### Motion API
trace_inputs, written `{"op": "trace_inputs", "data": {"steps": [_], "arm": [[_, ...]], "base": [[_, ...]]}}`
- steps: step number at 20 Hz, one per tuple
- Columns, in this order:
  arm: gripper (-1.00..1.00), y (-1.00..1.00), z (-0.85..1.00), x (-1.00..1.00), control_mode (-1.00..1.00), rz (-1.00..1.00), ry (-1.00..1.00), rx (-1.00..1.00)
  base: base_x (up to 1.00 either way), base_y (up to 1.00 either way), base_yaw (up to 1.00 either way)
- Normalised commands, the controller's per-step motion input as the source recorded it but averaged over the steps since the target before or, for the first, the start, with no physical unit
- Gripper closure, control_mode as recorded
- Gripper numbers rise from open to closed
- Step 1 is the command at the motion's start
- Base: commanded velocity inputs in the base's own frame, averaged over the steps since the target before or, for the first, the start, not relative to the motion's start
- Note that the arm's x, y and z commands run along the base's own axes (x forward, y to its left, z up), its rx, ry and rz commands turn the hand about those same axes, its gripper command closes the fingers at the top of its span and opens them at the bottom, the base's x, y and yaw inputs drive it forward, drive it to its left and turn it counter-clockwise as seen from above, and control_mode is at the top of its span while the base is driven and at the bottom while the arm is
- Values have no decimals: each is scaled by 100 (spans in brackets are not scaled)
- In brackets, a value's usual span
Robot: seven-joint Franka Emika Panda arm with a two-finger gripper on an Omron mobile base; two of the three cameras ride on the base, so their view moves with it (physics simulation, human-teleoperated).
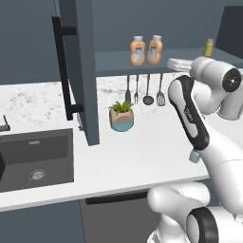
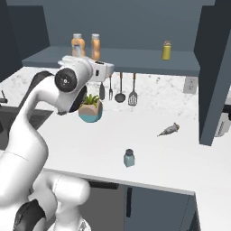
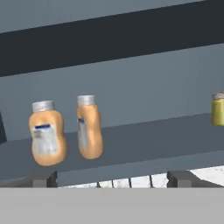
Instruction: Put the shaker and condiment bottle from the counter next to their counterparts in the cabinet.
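Observation:
Two alike orange condiment bottles (image 3: 47,139) (image 3: 89,132) stand side by side on the cabinet shelf (image 3: 144,144); they are the bottles (image 1: 137,51) (image 1: 154,50) in the left base view. I cannot tell which one came from the counter. A yellow-green shaker (image 2: 166,50) with a grey cap stands further right on the same shelf. The small teal-grey shaker (image 2: 129,158) stands upright on the white counter (image 2: 153,153) near its front edge. My gripper (image 3: 112,179) is open and empty, level with the shelf's front edge, just short of the bottles (image 2: 77,45).
A potted plant (image 1: 121,116) sits on the counter below the shelf. Kitchen utensils (image 1: 147,90) hang on the back wall. The open cabinet door (image 1: 83,71) with a black bar handle stands left of the shelf, above the sink (image 1: 35,159). A small grey object (image 2: 169,130) lies on the counter.

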Motion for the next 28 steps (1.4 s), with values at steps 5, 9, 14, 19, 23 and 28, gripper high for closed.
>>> {"op": "trace_inputs", "data": {"steps": [5, 9, 14, 19, 23, 28], "arm": [[-100, -22, 0, -66, -100, -26, 5, 13], [-100, -28, 0, -78, -100, -27, 3, 16], [-100, -28, 0, -83, -100, -27, 2, 16], [-100, -3, -27, 2, -100, -12, 19, 4], [-100, -12, -42, 42, -100, 0, 17, 4], [-100, -22, -42, 4, -100, 0, 3, 3]], "base": [[0, 0, 0], [0, 0, 0], [0, 0, 0], [0, 0, 0], [0, 0, 0], [0, 0, 0]]}}
